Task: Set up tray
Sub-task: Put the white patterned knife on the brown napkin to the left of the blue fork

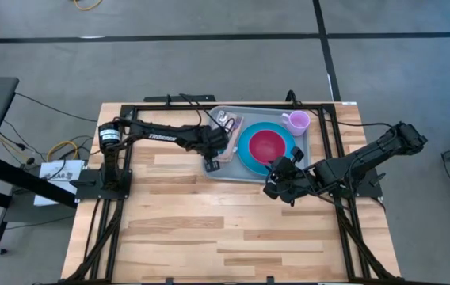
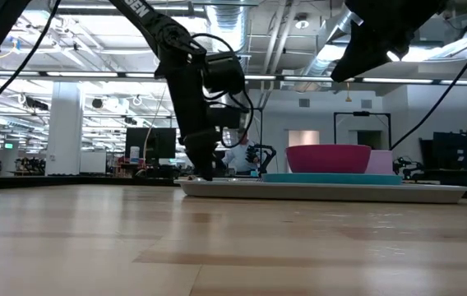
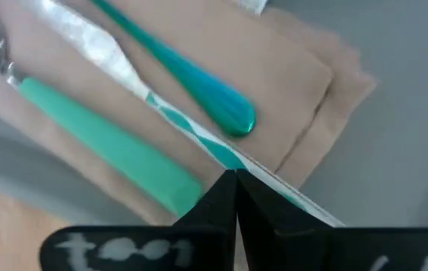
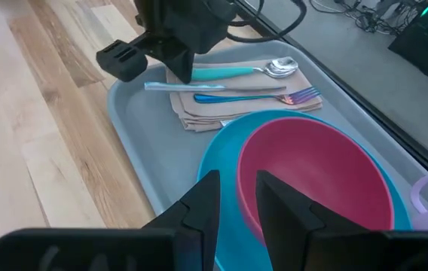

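Note:
The grey-blue tray (image 1: 223, 172) lies on the wooden table. It carries a blue plate (image 1: 245, 150) with a pink bowl (image 1: 267, 146), a purple cup (image 1: 298, 121) and a tan napkin (image 4: 199, 109). A spoon (image 4: 252, 70), a knife (image 4: 199, 87) and a fork (image 4: 259, 96) lie flat on the napkin. My left gripper (image 1: 211, 162) is shut, pointing down at the knife's handle. My right gripper (image 4: 233, 199) is open and hangs high over the plate's near rim, touching nothing. My left gripper (image 3: 235, 181) comes from above with its shut fingertips over the knife's handle (image 3: 218, 156), which runs across under both tips. The knife lies flat on the napkin. Whether the tips touch it or stand just above it, I cannot tell.
Black frame rails (image 1: 332, 134) run along the table's sides, close to the tray's far and right edges. Bare wood (image 1: 209, 229) stretches from the tray to the near edge. The low view shows the right arm (image 2: 373, 41) well above the bowl (image 2: 328, 158).

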`<action>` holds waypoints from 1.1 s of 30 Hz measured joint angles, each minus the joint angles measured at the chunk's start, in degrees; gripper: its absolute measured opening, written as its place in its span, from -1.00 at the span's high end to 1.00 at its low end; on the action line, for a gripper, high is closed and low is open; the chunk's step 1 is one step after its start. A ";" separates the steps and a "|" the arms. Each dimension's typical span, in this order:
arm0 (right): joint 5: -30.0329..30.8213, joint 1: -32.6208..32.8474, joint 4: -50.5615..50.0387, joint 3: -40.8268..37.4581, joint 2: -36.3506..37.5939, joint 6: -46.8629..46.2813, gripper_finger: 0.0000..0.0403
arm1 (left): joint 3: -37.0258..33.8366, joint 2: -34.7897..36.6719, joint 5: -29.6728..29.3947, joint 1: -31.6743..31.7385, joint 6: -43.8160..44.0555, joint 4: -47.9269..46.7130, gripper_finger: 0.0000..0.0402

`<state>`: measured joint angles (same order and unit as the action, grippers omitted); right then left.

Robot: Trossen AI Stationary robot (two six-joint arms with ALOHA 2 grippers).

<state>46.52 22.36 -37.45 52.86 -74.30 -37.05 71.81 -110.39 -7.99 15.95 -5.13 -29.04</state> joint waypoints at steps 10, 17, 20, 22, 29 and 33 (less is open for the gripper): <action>-0.04 0.00 0.17 0.00 -0.02 0.17 0.60 | 0.46 4.50 -3.75 -1.48 0.41 -0.50 1.00; -0.06 0.00 0.16 0.00 -0.01 0.18 0.60 | 0.44 4.66 1.49 -4.77 -0.74 -6.92 1.00; -0.06 -0.01 0.15 0.00 -0.02 0.19 0.60 | 0.44 4.66 3.84 -6.94 -3.07 -10.86 1.00; -0.06 0.01 0.15 0.00 -0.02 0.18 0.60 | 0.44 4.68 4.15 -8.32 -4.43 -12.99 1.00; -0.04 -0.01 0.17 0.00 0.00 0.16 0.60 | 0.23 4.28 4.87 -9.95 -5.05 -12.07 1.00; -0.05 0.00 0.20 0.00 0.00 0.14 0.60 | -0.88 4.28 4.72 -9.44 -4.95 -8.76 1.00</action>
<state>46.47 22.36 -37.26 52.86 -74.30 -36.91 70.93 -106.10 -3.27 6.51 -10.08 -37.80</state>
